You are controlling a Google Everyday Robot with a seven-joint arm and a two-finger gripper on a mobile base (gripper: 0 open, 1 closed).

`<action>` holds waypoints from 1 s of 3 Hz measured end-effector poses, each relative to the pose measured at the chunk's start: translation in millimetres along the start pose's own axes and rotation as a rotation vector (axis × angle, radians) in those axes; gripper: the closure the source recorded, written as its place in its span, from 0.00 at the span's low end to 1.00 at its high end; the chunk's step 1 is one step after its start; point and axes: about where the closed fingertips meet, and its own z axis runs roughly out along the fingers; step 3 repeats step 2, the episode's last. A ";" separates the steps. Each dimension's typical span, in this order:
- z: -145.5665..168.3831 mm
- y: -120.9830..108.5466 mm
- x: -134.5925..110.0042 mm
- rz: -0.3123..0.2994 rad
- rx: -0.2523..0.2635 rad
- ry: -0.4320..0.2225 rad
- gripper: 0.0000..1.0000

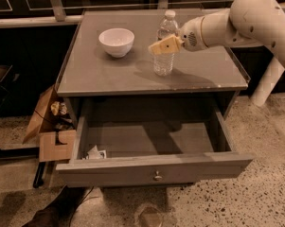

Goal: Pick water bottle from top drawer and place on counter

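Observation:
The water bottle [164,64] stands upright on the counter [109,72], right of centre, clear and ribbed with a white cap. My gripper [160,46] reaches in from the right on a white arm and sits at the bottle's mid-height, against its front side. The bottle's base rests on the counter. The top drawer [154,167] is pulled fully open below, with its round knob [157,176] facing me. The drawer holds only a small crumpled wrapper [94,152] in its front left corner.
A white bowl [116,41] stands on the counter left of the bottle. An open cardboard box [49,129] with clutter lies on the floor left of the cabinet. A white post [267,82] stands at the right. A railing runs behind the cabinet.

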 end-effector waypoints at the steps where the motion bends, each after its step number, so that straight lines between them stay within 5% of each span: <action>1: 0.0 0.0 0.0 0.000 0.000 0.000 0.00; 3: 0.0 0.0 0.0 0.000 0.000 0.000 0.00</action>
